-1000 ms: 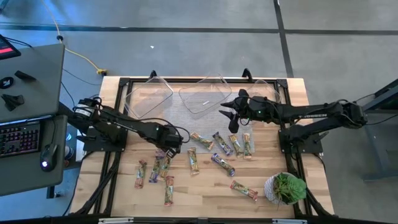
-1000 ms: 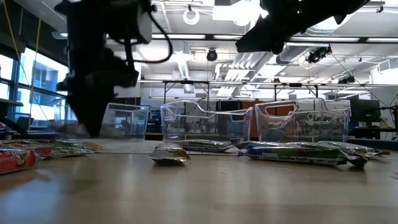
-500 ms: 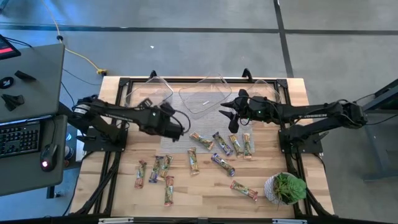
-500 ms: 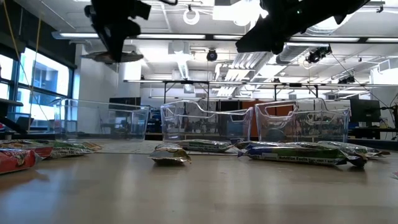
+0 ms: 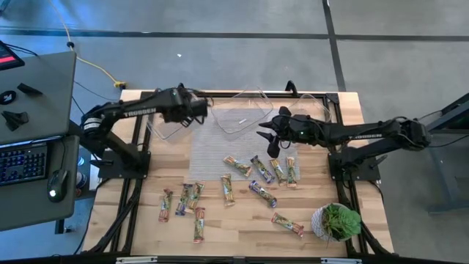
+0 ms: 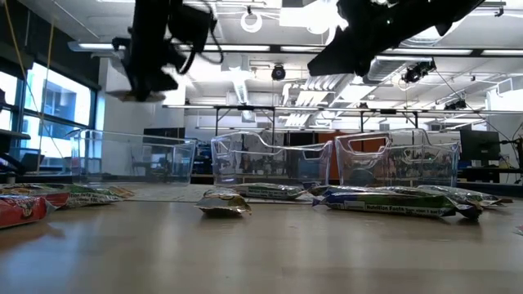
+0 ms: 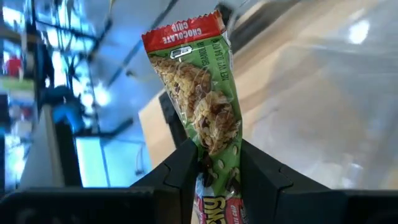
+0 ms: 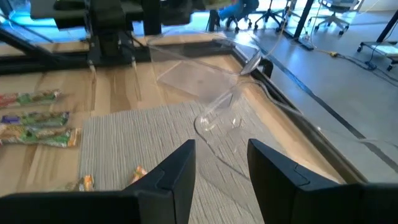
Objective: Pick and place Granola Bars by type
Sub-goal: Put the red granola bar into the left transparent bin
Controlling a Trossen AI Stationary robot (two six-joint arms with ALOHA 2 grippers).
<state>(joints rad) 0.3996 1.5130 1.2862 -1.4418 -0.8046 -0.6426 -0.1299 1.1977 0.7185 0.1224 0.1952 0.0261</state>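
My left gripper [image 5: 201, 111] hangs over the left clear tub [image 5: 172, 121] at the table's far side, shut on a green granola bar with red ends [image 7: 200, 106]. In the low view that bar [image 6: 129, 94] is high above the tub [image 6: 135, 159]. My right gripper [image 8: 221, 167] is open and empty. It hovers over the grey mat [image 5: 220, 143] near the middle tub [image 5: 242, 111]. Several other bars lie flat on the table: one group [image 5: 264, 170] sits below the right gripper and another [image 5: 182, 202] toward the near left. My left gripper pinches the green bar between its two fingers [image 7: 180, 171], across the bar's width at a point toward its back end [image 7: 214, 158]. The wrapper is squeezed narrower there. The longer part sticks out past the fingertips to a red end [image 7: 183, 31]. The bar is lifted clear.
A third clear tub [image 5: 314, 108] stands at the far right; the low view shows all three tubs in a row. A small potted plant [image 5: 337, 221] sits at the near right corner. Black frame rails [image 5: 135, 158] run along both table sides.
My left gripper has risen from the near-left group of bars with the green bar in its fingers. It swung toward the table's far edge and is now over the left tub. The bar is lifted clear of the table. My right arm has hardly moved.
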